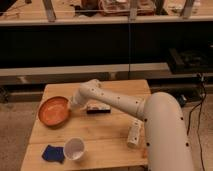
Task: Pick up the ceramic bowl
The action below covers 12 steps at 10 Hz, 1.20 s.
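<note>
Ceramic bowl (52, 111) has the gripper (75, 103) at its rim, hold state indiscernible.

Dim warm light, soft shadows, jaws at rim of ceramic bowl (52, 111)

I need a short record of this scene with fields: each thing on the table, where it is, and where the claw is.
table: light wooden table
ceramic bowl: orange-brown, upright, on the left part of the table in the view
claw: at the bowl's right rim; contact cannot be told
white cup: upright, near the front edge, in front of the bowl
blue object: left of the cup, perhaps a cloth
dark object: low, just right of the claw
task state: bowl appears to rest on the table
</note>
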Available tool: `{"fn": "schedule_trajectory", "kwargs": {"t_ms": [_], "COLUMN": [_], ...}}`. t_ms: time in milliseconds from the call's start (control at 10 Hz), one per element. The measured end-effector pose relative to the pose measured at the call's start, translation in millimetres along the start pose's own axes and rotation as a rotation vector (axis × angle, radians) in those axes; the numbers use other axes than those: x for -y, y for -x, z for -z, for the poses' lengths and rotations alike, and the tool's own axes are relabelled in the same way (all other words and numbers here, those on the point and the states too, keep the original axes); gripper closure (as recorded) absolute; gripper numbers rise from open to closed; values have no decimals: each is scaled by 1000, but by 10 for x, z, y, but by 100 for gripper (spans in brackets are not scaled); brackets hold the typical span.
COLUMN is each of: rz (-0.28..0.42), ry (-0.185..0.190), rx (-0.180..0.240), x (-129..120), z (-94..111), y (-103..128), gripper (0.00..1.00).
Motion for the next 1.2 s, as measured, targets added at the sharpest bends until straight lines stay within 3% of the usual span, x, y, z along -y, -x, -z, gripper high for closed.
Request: {"fn": "schedule_trajectory", "kwargs": {"t_ms": [300,700,1200], "rz": [22,35,46], "ry": [1,0,8], "rx": [-36,-46,-70], "x": [5,0,-66], "z": [259,306,565], "y": [-21,-31,-81], "gripper": [82,82,82]}}
